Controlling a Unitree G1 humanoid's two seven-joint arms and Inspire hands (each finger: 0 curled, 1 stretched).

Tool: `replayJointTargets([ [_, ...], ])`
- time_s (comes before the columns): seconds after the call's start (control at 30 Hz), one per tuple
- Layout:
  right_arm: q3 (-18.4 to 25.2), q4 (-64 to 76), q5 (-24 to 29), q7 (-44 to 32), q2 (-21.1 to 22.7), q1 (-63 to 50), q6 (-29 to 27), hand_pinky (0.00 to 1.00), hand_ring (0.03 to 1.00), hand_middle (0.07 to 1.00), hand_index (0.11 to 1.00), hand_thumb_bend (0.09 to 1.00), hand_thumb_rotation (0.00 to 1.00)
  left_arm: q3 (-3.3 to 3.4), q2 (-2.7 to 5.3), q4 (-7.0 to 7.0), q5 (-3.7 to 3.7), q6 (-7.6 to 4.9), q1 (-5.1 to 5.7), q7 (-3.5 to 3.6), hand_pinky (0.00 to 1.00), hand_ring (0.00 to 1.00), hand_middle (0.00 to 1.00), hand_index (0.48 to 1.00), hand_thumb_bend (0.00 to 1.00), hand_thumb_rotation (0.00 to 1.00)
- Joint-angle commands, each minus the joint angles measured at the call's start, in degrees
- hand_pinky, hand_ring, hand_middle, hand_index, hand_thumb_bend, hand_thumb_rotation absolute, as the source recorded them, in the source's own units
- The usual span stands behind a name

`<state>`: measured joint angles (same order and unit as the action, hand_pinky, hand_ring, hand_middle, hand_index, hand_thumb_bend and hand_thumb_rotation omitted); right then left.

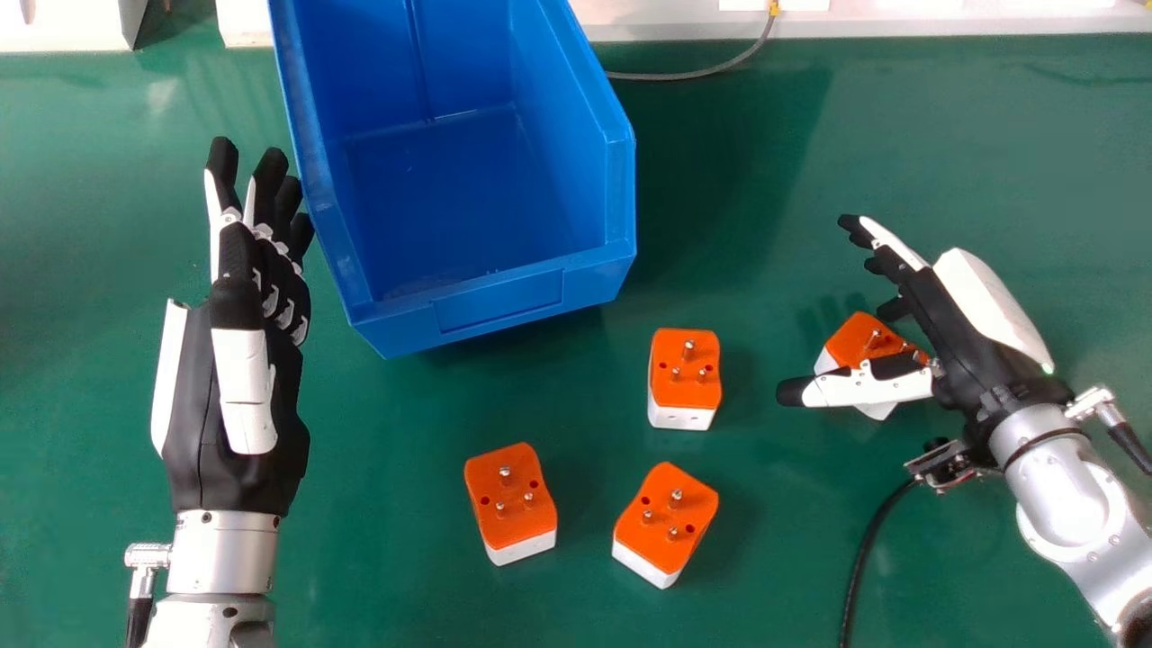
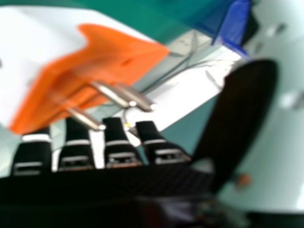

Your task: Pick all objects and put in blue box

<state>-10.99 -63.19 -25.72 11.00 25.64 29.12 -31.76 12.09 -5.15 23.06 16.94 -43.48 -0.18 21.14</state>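
black-and-white hands [image 1: 243, 387] join silver forearms [image 1: 225, 560] dotted with screws [image 1: 230, 612] and trailing black cables [image 1: 139, 619].

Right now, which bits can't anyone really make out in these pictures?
Head view: part of the rightmost plug adapter, hidden by the right hand.
Head view: the far end of the blue box, cut off by the top edge.
Right hand view: part of the nearby adapter, cut off by the picture's edge.
Right hand view: a small orange spot, too blurred to name.

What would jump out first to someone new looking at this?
Probably the big blue box, its inside empty, at the table's far side. Next, three orange-and-white adapters nearer than it, and a fourth beneath the robot's open right hand.
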Motion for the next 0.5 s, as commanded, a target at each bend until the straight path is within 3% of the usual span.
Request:
replayJointTargets([
  [0.0, -0.5, -0.9, -0.7, 1.2, 0.8, 0.4, 1.1, 0.72, 0.864, 0.913, 0.921, 0.948, 0.33, -0.09, -0.19, -1.0, 0.11, -0.49, -0.17, 0.17, 1.0, 1.0, 1.0, 1.0, 0.9, 1.0],
  [0.2, -1.2, -1.2, -1.7, 3.4, 0.9, 0.2, 1.0, 0.7, 0.826, 0.871, 0.87, 0.922, 0.22, -0.08, -0.23, -0.98, 0.17, -0.62, -0.17, 0.31, 1.0, 1.0, 1.0, 1.0, 0.9, 1.0],
  [0.47, -1.2, -1.4, -1.1, 0.7, 2.1, -0.5, 0.3, 0.64, 0.754, 0.824, 0.842, 0.91, 0.17, -0.12, -0.11, -1.22, 0.23, -0.57, 0.08, 0.32, 1.0, 1.0, 1.0, 1.0, 0.9, 1.0],
])
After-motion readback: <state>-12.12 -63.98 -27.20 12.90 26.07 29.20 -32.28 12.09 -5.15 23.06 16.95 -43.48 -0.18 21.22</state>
